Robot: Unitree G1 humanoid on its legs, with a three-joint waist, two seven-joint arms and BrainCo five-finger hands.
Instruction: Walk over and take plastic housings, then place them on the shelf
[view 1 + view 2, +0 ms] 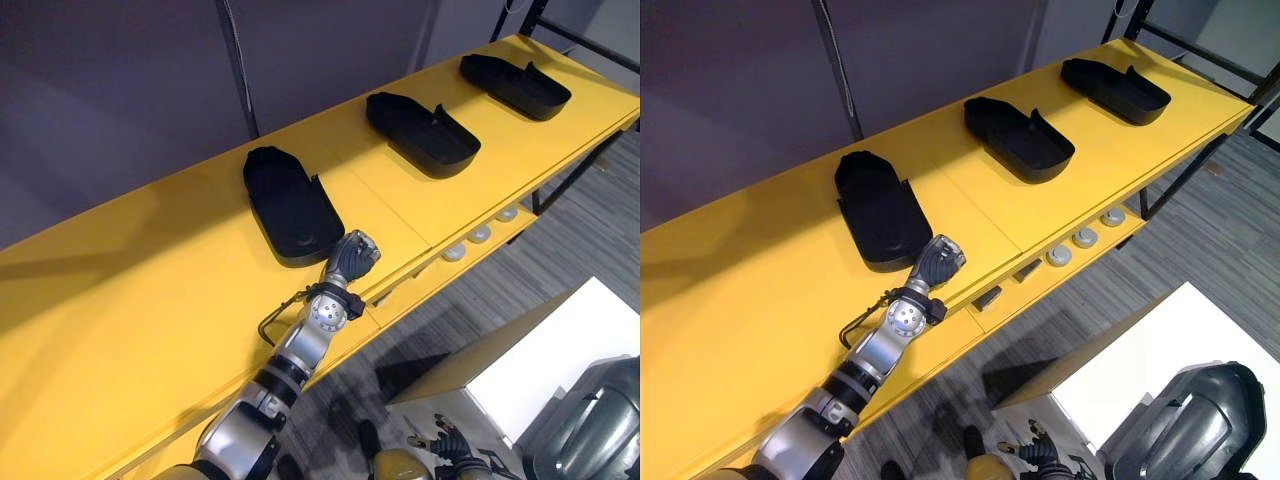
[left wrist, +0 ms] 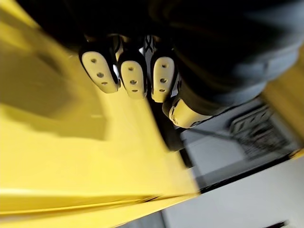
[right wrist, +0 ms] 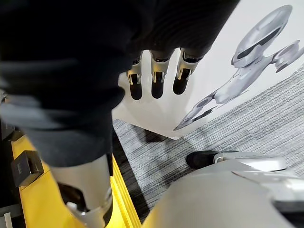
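Nearest housing (image 1: pixel 290 205) on shelf (image 1: pixel 120 330), L hand (image 1: pixel 352 255) curled just beside, R hand (image 3: pixel 159 71) fingers straight.

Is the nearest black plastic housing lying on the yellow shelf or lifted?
Lying: the black housing rests flat on the yellow shelf, left hand by its near end.

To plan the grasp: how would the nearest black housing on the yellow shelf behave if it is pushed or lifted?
The nearest housing looks like a hollow, thin-walled shell, so probably light and fairly stiff. It lies flat and low on the shelf, so a push would likely slide it, not tip it.
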